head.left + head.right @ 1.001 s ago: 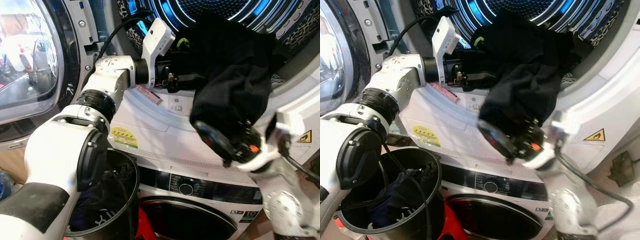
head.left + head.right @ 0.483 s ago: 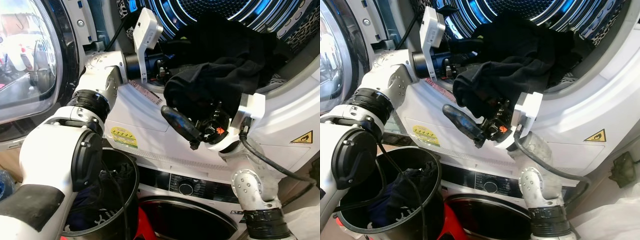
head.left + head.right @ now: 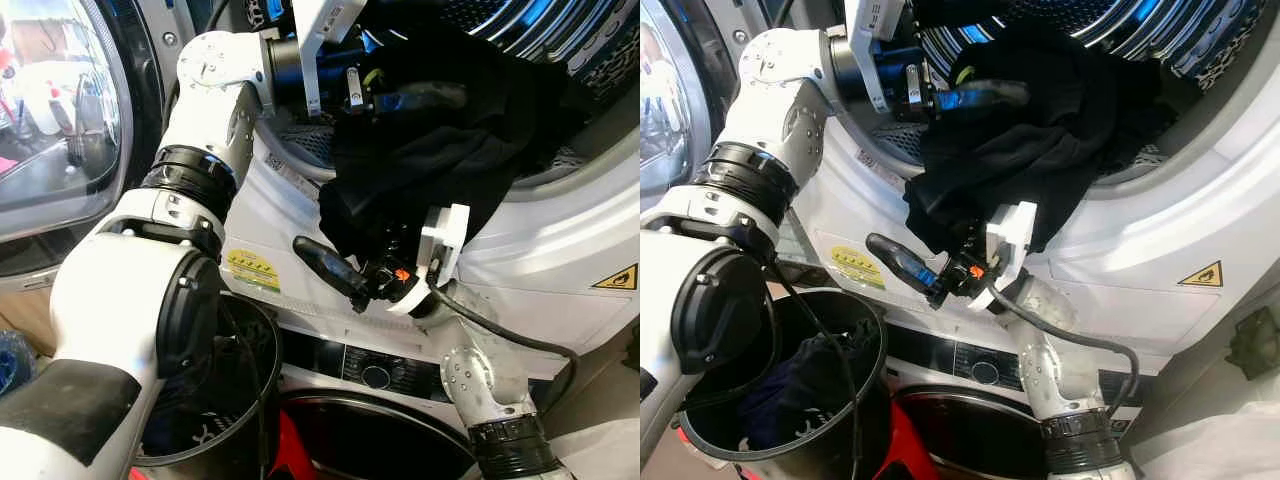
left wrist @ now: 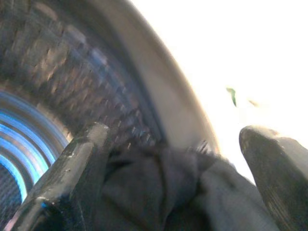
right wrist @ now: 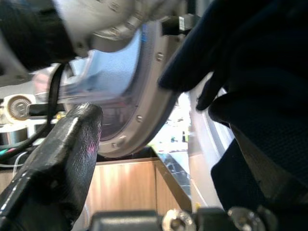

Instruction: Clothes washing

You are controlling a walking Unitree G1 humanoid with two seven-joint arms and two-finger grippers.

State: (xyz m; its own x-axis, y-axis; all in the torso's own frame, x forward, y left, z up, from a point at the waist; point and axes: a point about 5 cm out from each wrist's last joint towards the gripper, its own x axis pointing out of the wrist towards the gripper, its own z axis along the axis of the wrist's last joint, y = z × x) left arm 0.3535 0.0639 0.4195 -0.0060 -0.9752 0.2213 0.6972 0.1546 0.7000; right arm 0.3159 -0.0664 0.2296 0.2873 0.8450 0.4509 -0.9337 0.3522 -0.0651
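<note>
Looking down at a stacked pair of front-loading machines, I see a black garment (image 3: 440,140) draped over the lower lip of the upper drum opening (image 3: 560,60), part inside the drum, part hanging down the white front panel.

My left claw (image 3: 420,98) is up at the drum mouth, reaching in over the rim. In the left wrist view its two fingers (image 4: 72,173) stand apart with dark cloth bunched between them; I cannot tell whether they press on it. Blue-lit drum ribs and perforated metal sit behind.

My right claw (image 3: 908,268) is below the opening, against the hanging lower edge of the garment. One long black finger (image 3: 325,265) sticks out free toward the left arm, clear of the fabric; the other is under the cloth. In the right wrist view the visible finger (image 5: 57,168) is well apart from the opposite side, where dark fabric (image 5: 260,86) covers things, so the claw looks spread, cloth resting on one side, not clamped.

Open door (image 3: 60,110) of the upper machine is on my left, glass reflecting the room. Yellow warning stickers (image 3: 250,270) are on the white panel, and a triangular one (image 3: 615,278) is further right.

Black round laundry basket (image 3: 855,330) stands below left, beside the lower machine, with a dark blue item (image 3: 800,385) lying inside. Lower machine's control panel with a dial (image 3: 375,376) is under the right arm.
</note>
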